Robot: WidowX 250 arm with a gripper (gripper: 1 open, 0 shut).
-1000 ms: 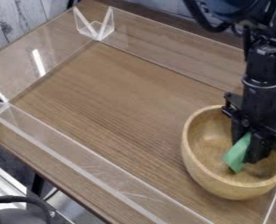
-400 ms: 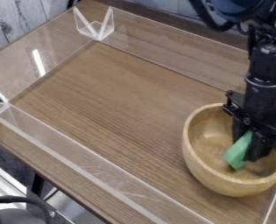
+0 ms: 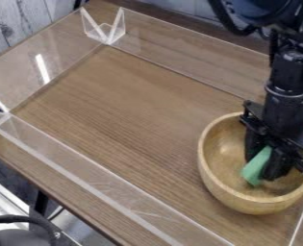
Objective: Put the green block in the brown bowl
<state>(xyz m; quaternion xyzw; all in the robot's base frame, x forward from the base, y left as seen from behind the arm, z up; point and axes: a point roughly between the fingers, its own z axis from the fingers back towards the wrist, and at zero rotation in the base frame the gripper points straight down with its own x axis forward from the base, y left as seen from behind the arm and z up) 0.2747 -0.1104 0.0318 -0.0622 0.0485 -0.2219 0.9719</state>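
Note:
The brown bowl [image 3: 215,179], a light wooden bowl with a thick rim, sits at the right front of the table. My gripper [image 3: 277,161] points straight down into it, and its black fingers stand apart, open. The green block [image 3: 255,169] stands tilted inside the bowl between the fingers, leaning near the left finger, its lower end on the bowl's inner wall. The fingertips are partly hidden behind the block.
A wood-grain tabletop [image 3: 128,106] is ringed by low clear plastic walls. A small clear bracket [image 3: 102,27] stands at the back left corner. The bowl lies close to the right front wall.
The fingers have spread wider around the green block. The block has shifted slightly left and sits lower in the bowl. The arm itself has shifted slightly left.

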